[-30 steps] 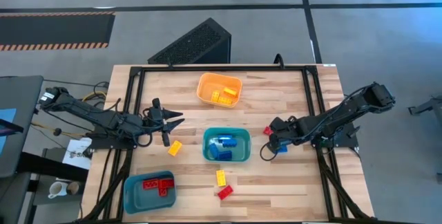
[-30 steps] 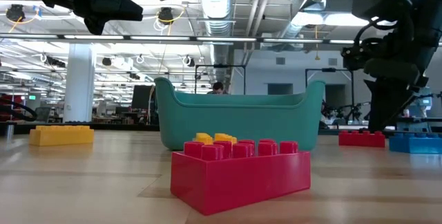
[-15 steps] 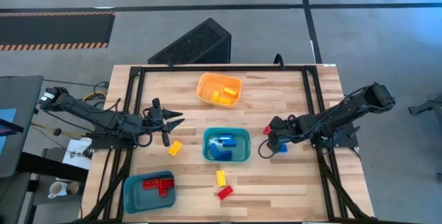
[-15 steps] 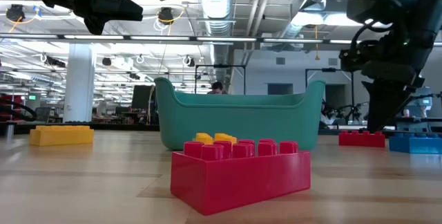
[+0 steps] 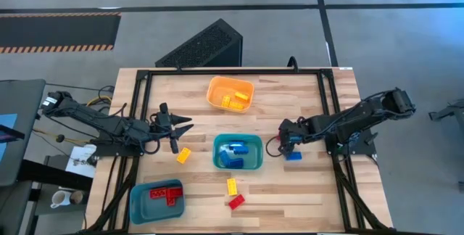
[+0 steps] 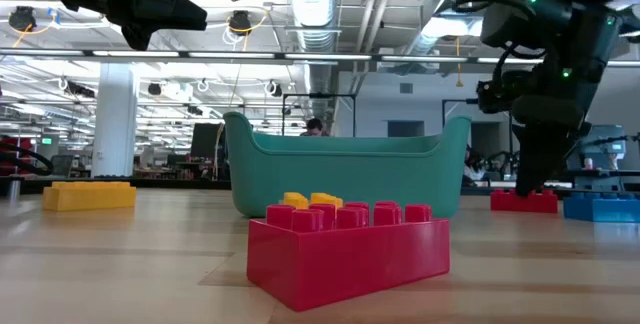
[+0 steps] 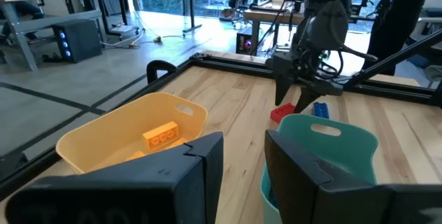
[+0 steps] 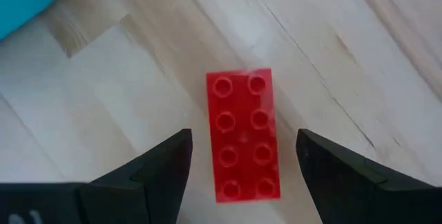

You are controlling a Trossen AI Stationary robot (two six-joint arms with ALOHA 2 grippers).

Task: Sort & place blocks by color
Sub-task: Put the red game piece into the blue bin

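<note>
The right gripper (image 8: 239,156) hangs directly above a small red studded plastic brick (image 8: 243,135) on the pale wooden plank tabletop (image 8: 324,58), its two dark fingers spread wide with the brick lying in the gap between them, touching neither finger. The brick is a glossy rectangle with two rows of four round studs; its long axis runs along the gap, away from the wrist, strongly askew to the wood grain. From above, this gripper (image 5: 284,138) sits just right of the teal rectangular plastic bin (image 5: 217,161), with a blue studded brick (image 5: 293,155) lying on the table just beside it.

The left gripper (image 5: 179,128) waits above the table left of the teal bin, fingers only narrowly apart and holding nothing; a yellow studded brick (image 5: 183,155) lies on the table close by. Ahead of it stands the smooth orange plastic bin (image 7: 90,135), rounded at the corners, holding yellow bricks.
</note>
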